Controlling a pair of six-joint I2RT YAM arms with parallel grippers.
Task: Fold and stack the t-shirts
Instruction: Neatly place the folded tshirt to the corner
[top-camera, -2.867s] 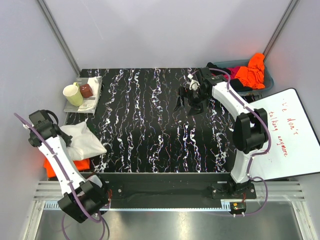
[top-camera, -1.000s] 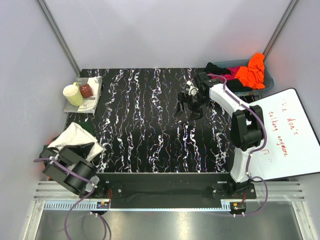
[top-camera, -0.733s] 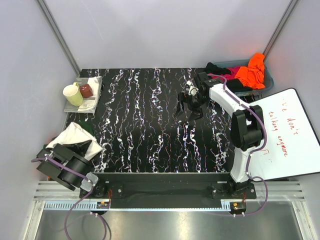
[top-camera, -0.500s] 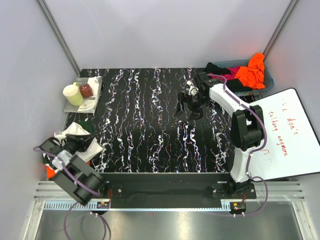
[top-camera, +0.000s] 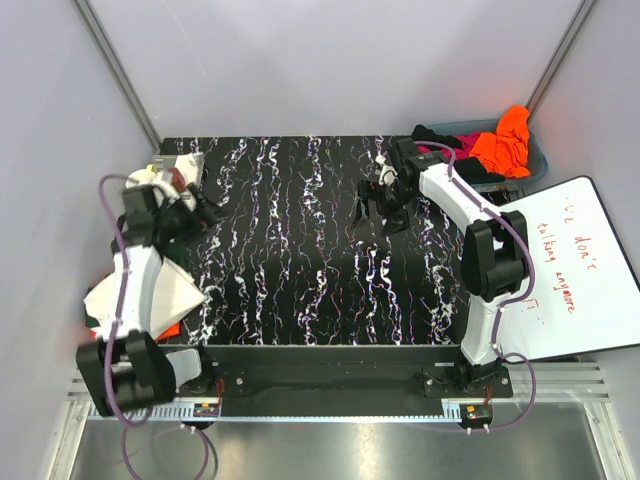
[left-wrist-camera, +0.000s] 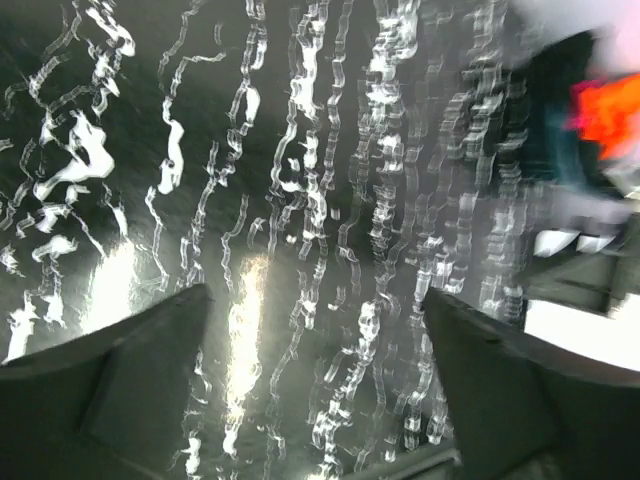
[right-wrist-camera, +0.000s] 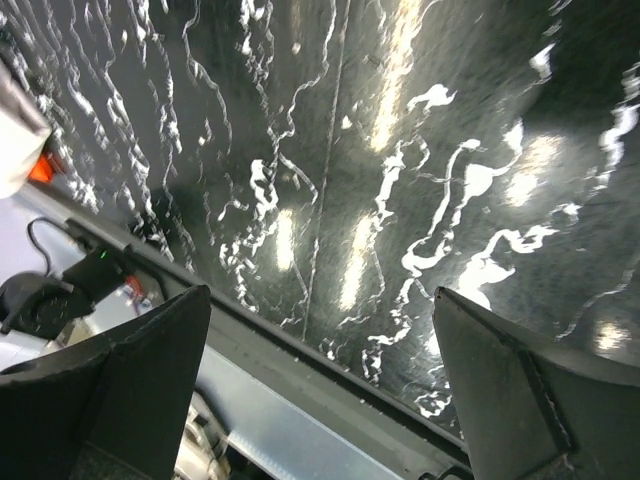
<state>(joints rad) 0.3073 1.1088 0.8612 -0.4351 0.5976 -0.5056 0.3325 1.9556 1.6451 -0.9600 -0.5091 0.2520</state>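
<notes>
A cream t-shirt (top-camera: 150, 292), folded into a soft flat pad, lies at the table's near-left corner on an orange t-shirt (top-camera: 166, 328). Crumpled orange, magenta and black shirts (top-camera: 503, 140) fill the far-right bin (top-camera: 538, 162). The left gripper (left-wrist-camera: 315, 300) and right gripper (right-wrist-camera: 320, 300) hang spread and bare over the glossy, white-veined black table (top-camera: 300, 270).

Top view. The table (top-camera: 300, 260) fills the centre of your frame. At its upper left corner sits a tray (top-camera: 193, 162), with the left gripper (top-camera: 205, 212) just below it in the frame. At the lower left, a folded t-shirt (top-camera: 160, 295) lies on a second t-shirt (top-camera: 165, 328). At the upper right, a bin (top-camera: 541, 160) holds a heap of t-shirts (top-camera: 500, 148); the right gripper (top-camera: 380, 215) is over the table to its left. A board (top-camera: 585, 280) lies right of the table, below the bin.
</notes>
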